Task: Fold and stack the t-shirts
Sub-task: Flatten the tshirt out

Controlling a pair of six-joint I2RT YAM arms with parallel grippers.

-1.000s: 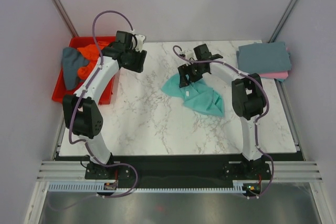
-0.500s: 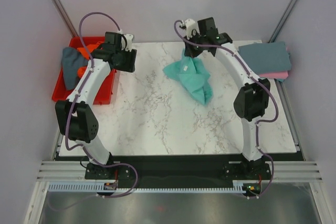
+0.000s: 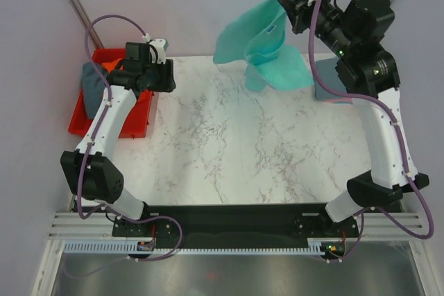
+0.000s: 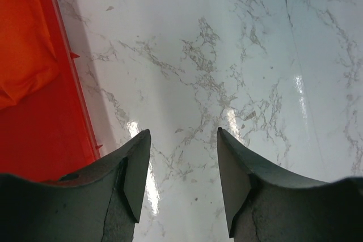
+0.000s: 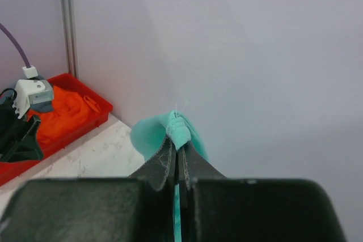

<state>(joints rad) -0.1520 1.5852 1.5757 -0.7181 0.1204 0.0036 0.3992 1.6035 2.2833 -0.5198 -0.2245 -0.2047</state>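
- Teal t-shirt (image 3: 258, 45) hangs in the air above the far edge of the desk (image 3: 229, 150), pinched at one small bunch of cloth. It touches nothing below it.
- Its long axis, I judge, runs down from the pinch. In the top view it points away from the grip toward the left, falling in two uneven lobes, not flat.
- Biggest risk: with so little cloth gripped, the weight of the shirt could pull it free, and it would drop in a crumpled heap.
- Next risk: if it is lowered as it hangs, the lobes would fold over each other and leave no clean edge to fold along.
- Red bin (image 3: 78, 121) sits on the desk's far left corner, holding an orange t-shirt (image 4: 25, 55) and a slate t-shirt (image 3: 90, 86). A leftward swing could drag the hanging hem toward it.
- Folded slate t-shirt (image 3: 327, 91) lies at the far right, partly hidden by the arm. A low pass could knock it askew.
- Right fingers (image 5: 176, 150) are pressed tight together on the teal cloth, raised high.
- Left fingers (image 3: 166, 77) stand moderately apart, holding nothing, above bare desk just beside the bin.
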